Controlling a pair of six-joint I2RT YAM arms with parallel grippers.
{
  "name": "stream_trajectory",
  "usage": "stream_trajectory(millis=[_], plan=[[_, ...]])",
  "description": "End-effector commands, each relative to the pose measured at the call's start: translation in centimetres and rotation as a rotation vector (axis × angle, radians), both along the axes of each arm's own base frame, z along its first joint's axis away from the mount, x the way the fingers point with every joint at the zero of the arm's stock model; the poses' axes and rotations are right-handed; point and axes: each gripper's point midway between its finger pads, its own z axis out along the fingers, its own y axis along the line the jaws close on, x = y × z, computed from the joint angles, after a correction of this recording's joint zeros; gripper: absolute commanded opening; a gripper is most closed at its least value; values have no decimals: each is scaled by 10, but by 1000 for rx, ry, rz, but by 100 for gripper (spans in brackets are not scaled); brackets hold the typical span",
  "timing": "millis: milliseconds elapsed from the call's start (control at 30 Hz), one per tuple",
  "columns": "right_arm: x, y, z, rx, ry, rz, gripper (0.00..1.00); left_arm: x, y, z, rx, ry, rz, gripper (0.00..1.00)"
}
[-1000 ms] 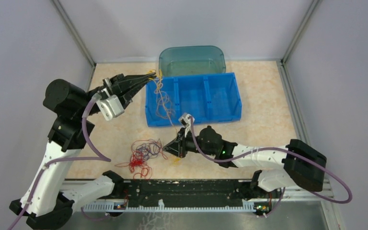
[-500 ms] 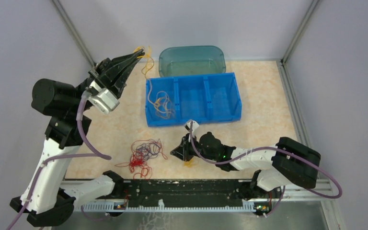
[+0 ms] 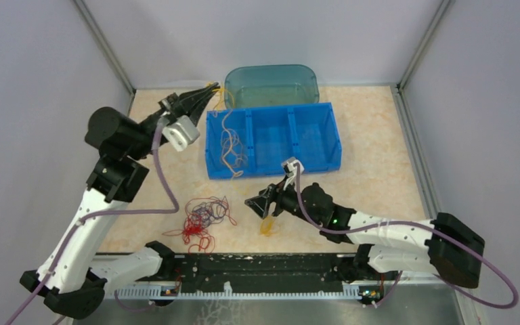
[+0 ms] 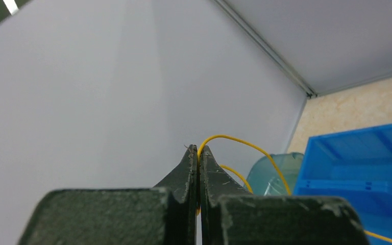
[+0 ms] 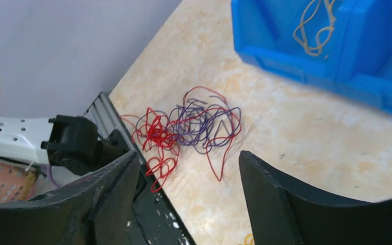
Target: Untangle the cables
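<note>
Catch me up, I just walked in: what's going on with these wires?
The left tool is shut on a yellow cable, holding it up by the bin's far left corner; the strand trails down into the bin's left compartment. The right tool is open, low over the table beside a small yellow scrap. The red and purple clump lies near the table's front edge, untouched.

The right gripper, jaws spread, frames red-purple cables near a blue bin.
</note>
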Motion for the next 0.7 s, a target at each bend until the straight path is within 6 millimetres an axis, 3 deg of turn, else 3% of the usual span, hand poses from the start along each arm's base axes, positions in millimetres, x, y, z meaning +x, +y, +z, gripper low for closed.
stream_trajectory(millis=[0, 67, 300, 567, 667], plan=[[23, -24, 31, -13, -75, -151, 74, 31, -2, -44, 32, 94, 85, 0], [27, -35, 32, -32, -78, -196, 77, 46, -3, -71, 67, 122, 127, 0], [40, -68, 35, -53, -91, -346, 79, 79, -14, -125, 140, 225, 164, 0], [41, -77, 35, -76, -93, -378, 79, 114, -12, -151, 154, 272, 239, 0], [41, -76, 37, -81, -100, -372, 79, 126, -6, -170, 190, 286, 273, 0]])
